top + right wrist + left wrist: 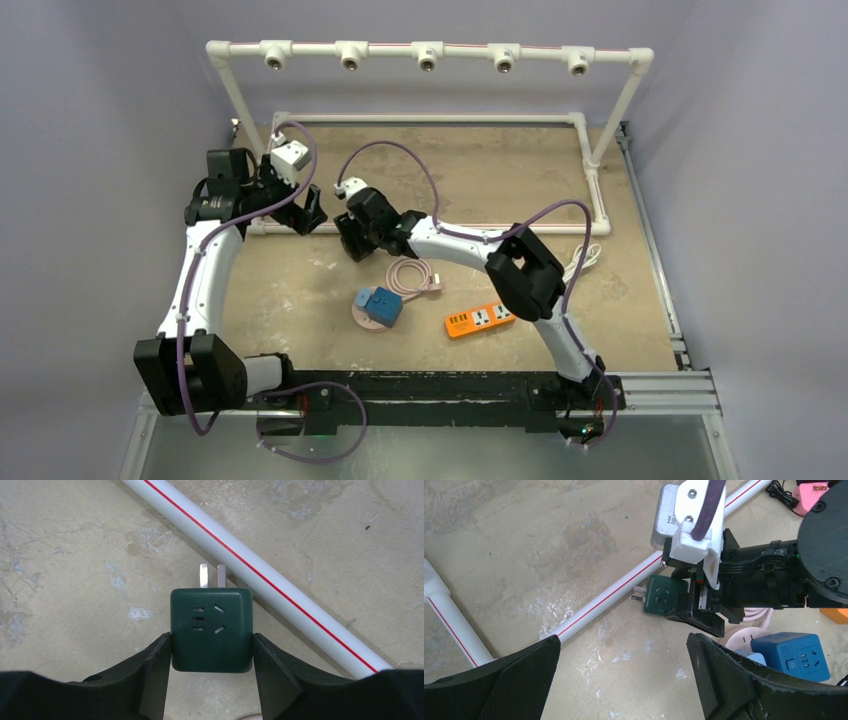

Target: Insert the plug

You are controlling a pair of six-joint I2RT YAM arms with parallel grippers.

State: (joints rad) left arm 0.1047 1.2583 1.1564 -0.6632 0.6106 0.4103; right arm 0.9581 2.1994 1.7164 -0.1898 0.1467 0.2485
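Note:
The plug (pixel 211 627) is a dark green cube with sockets on its top face and two metal prongs (pixel 210 575) pointing at a white pipe. It is held just above the tan table. My right gripper (pixel 211 641) has both fingers pressed against the cube's left and right sides. The left wrist view shows the same plug (pixel 663 596) between those black fingers. An orange power strip (pixel 480 319) lies at the front, right of centre. My left gripper (pixel 624 645) hangs open over bare table, just left of the right gripper (pixel 352 240).
A white PVC pipe frame (pixel 430 50) with a red-striped base rail (pixel 260 575) runs right behind the plug. A blue cube adapter (pixel 380 307) sits on a pink round base, with a coiled pink cable (pixel 410 275) beside it. White cable (pixel 585 258) lies at the right.

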